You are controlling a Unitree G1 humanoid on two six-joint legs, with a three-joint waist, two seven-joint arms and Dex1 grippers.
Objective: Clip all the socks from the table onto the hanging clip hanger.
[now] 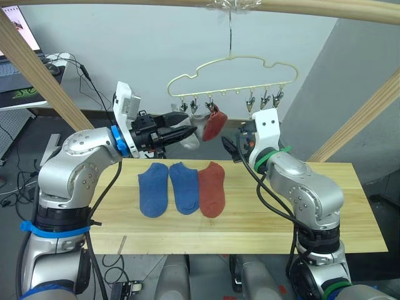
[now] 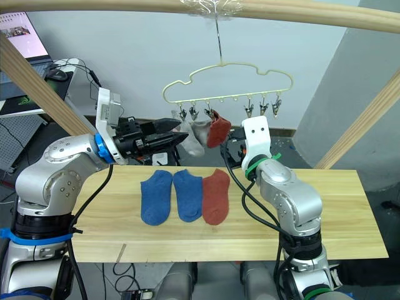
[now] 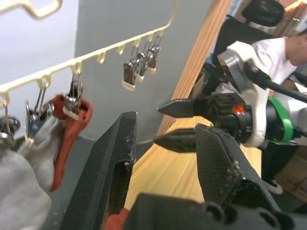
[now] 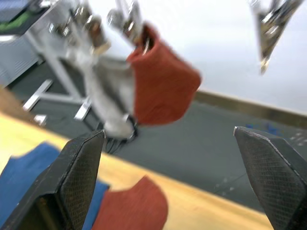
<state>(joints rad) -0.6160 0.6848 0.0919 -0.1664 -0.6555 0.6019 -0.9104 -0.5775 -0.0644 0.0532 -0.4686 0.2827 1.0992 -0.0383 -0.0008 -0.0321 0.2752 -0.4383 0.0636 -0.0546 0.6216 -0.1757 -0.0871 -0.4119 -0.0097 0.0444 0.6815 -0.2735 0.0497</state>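
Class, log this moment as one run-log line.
hanger: grey pair, one red clipped | table: two blue, one red | left hand: open | right hand: open

On the counter (image 1: 325, 212) lie three socks in one row near its back edge: two blue socks (image 1: 153, 189) (image 1: 183, 186) and one rust-red sock (image 1: 212, 188). On the clip hanger (image 1: 232, 76) there are six clips. Three clips hold socks: two light grey socks (image 2: 187, 141) (image 2: 202, 130) and one rust-red sock (image 1: 214, 124). Three clips (image 1: 264, 100) are free.
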